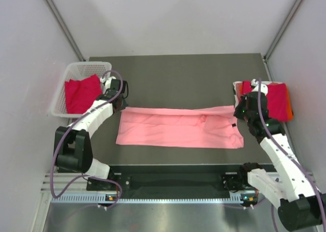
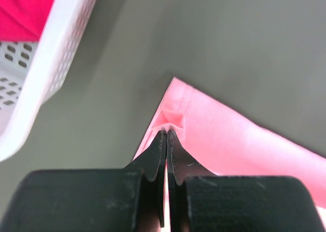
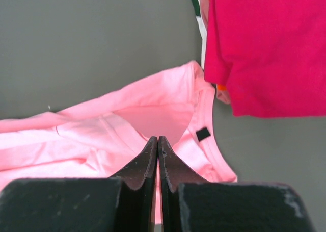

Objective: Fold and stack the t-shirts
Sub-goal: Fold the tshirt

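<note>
Where left fingers (image 2: 154,159) meet, pink tee (image 1: 178,126) apparently pinched.

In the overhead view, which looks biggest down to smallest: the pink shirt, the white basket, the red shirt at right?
1. pink shirt
2. white basket
3. red shirt at right, partly hidden behind the right arm

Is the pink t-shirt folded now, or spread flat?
Partly folded: the pink t-shirt lies as one long band on the table, layers overlapping, not yet compact.
</note>
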